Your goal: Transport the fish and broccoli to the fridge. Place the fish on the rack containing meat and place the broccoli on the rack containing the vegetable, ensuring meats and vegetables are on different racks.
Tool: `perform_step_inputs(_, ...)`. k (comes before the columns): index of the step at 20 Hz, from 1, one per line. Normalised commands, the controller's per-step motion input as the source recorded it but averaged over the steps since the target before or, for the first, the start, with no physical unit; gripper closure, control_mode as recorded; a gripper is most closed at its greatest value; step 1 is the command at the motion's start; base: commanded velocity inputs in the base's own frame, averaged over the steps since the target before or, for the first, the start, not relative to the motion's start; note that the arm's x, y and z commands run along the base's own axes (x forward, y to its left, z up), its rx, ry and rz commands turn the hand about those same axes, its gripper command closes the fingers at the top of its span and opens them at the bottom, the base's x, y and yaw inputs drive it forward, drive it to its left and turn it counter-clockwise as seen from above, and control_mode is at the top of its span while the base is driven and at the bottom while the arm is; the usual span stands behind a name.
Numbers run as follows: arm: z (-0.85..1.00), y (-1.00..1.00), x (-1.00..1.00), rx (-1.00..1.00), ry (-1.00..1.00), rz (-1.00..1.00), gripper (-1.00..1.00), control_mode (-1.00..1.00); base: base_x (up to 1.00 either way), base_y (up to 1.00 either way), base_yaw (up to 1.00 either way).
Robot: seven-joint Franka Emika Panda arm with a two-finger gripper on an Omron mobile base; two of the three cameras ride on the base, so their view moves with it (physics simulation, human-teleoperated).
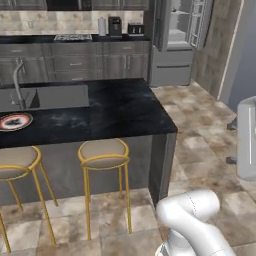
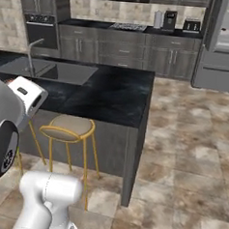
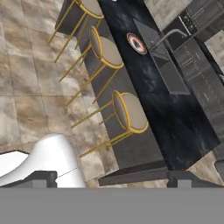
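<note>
Fish (image 1: 14,121) lying on plate (image 1: 15,128) on island counter (image 1: 115,112), at nine o'clock in left base view. Fridge (image 1: 172,40) standing open at one o'clock, awaiting delivery. I am carrying nothing, gripper (image 3: 109,178) spread wide, aiming down along stools (image 3: 129,111).

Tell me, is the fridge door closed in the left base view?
No, the fridge door stands open, and its pale lit shelves show inside.
</note>
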Motion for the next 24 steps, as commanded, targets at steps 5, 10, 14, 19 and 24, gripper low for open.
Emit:
perform_step_inputs(5, 0.0, 0.0, 0.0, 0.0, 0.0, 0.0, -1.0, 1.0, -0.06, 1.0, 0.0)
perform_step_inputs(10, 0.0, 0.0, 0.0, 0.0, 0.0, 0.0, -1.0, 1.0, 0.0, 1.0, 0.0)
perform_step_inputs(14, 0.0, 0.0, 0.0, 0.0, 0.0, 0.0, -1.0, 1.0, 0.0, 1.0, 0.0)
perform_step_inputs(19, 0.0, 0.0, 0.0, 0.0, 0.0, 0.0, -1.0, 1.0, 0.0, 1.0, -0.01)
perform_step_inputs(24, 0.0, 0.0, 0.0, 0.0, 0.0, 0.0, -1.0, 1.0, 0.15, 1.0, -0.03)
